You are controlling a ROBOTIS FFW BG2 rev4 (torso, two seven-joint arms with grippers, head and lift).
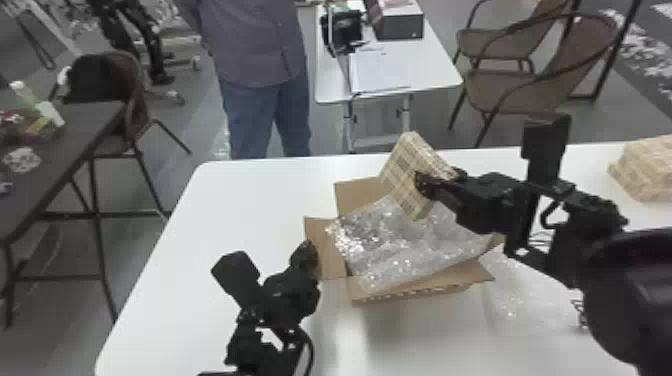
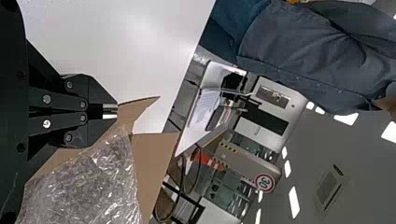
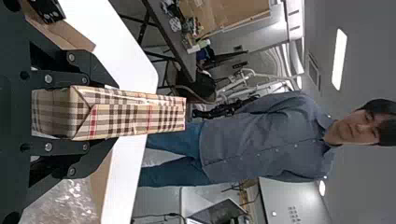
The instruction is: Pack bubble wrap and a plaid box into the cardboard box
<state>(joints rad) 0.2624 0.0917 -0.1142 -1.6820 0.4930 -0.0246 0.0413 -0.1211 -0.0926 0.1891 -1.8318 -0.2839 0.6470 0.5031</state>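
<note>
Right gripper (image 3: 112, 113) holds the tilted plaid box (image 1: 406, 170) over bubble wrap (image 1: 400, 250) in the cardboard box (image 1: 415, 295), head view, right of centre; left gripper (image 2: 110, 111), closed narrow, at the left flap (image 1: 330, 250); advise levelling, lowering centrally, then releasing gently.

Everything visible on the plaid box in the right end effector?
Flat plaid box, beige with dark brown and red bands, its paper-like wrapping folded over at one end. It is tilted over the bubble wrap in the open cardboard box, clamped by the right end effector. Whether its lower corner touches the wrap is unclear.
</note>
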